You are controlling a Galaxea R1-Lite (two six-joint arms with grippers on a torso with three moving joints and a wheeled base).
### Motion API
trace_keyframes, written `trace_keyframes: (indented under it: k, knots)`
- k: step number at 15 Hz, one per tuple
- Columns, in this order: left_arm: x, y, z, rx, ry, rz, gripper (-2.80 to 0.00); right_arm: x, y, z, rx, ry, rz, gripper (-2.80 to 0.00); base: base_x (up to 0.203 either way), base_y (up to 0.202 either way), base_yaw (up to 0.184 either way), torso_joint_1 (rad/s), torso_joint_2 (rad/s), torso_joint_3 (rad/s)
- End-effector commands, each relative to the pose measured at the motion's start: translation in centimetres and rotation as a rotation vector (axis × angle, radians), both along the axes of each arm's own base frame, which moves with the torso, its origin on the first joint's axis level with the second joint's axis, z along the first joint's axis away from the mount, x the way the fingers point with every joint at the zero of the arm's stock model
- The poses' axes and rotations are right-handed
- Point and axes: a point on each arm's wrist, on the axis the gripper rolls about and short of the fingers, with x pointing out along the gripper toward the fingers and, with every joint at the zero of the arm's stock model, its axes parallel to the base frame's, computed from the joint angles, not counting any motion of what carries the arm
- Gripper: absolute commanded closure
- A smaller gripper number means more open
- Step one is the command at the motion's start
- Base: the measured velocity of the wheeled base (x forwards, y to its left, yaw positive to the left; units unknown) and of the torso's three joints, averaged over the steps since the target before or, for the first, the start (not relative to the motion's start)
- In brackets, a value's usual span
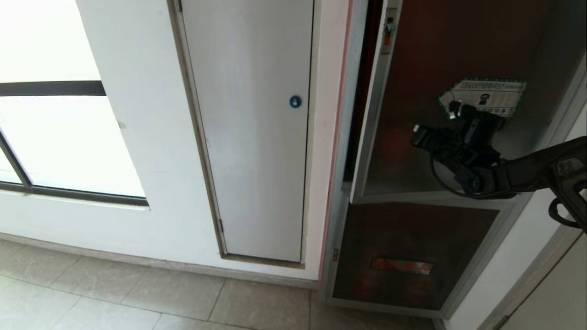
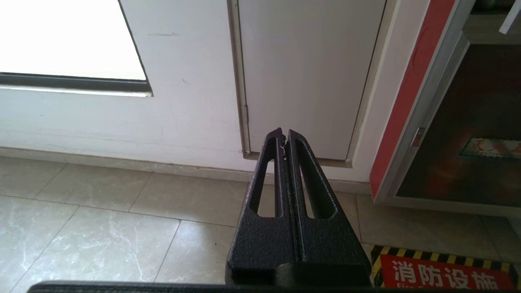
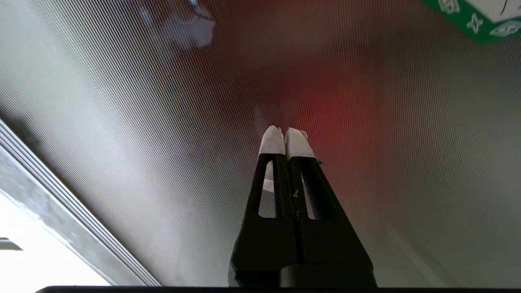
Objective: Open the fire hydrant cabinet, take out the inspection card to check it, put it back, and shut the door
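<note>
Plain panel (image 1: 257,137) left of the door (image 1: 458,114); right claw (image 1: 419,136) before the door, lower panel (image 1: 412,256) beneath

Looks like a corridor or lobby in some public or office building, not anyone's home. There's a built-in fire hydrant cabinet (image 1: 341,192) in the white wall (image 1: 142,151), silver frame with a tinted glass door (image 1: 440,137) and a green-bordered sticker (image 1: 493,96). Next to it sits a plain grey service panel (image 1: 252,137) with a blue lock (image 1: 295,101), a big window (image 1: 55,137), pale floor tiles (image 2: 101,232), and a red floor sign (image 2: 443,272) with hazard stripes.
</note>
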Motion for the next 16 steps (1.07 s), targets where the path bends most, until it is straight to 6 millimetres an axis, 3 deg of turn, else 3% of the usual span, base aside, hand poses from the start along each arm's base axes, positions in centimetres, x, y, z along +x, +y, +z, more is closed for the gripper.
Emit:
trace_keyframes:
  k: [1, 3, 6, 11, 14, 16]
  knots:
    - [0.0, 0.0, 0.0, -0.001, 0.001, 0.0, 0.0, -0.1, 0.0, 0.3, 0.002, -0.01, -0.009, 0.0, 0.0, 0.0, 0.0, 0.0, 0.0, 0.0]
    - [0.0, 0.0, 0.0, 0.001, 0.001, 0.0, 0.0, -1.7, 0.0, 0.6, -0.003, 0.023, -0.023, 0.0, 0.0, 0.0, 0.0, 0.0, 0.0, 0.0]
    - [0.0, 0.0, 0.0, 0.001, 0.001, 0.0, 0.0, -7.3, 1.1, 1.3, -0.052, 0.132, 0.005, 0.0, 0.0, 0.0, 0.0, 0.0, 0.0, 0.0]
    - [0.0, 0.0, 0.0, -0.001, 0.001, 0.0, 0.0, -20.4, 3.6, 4.0, -0.133, 0.14, 0.082, 0.0, 0.0, 0.0, 0.0, 0.0, 0.0, 0.0]
    - [0.0, 0.0, 0.0, 0.0, 0.001, 0.0, 0.0, -28.4, 3.6, 5.0, -0.148, 0.068, 0.067, 0.0, 0.0, 0.0, 0.0, 0.0, 0.0, 0.0]
    - [0.0, 0.0, 0.0, 0.001, 0.001, 0.0, 0.0, -32.8, 3.0, 5.0, -0.155, 0.042, -0.042, 0.0, 0.0, 0.0, 0.0, 0.0, 0.0, 0.0]
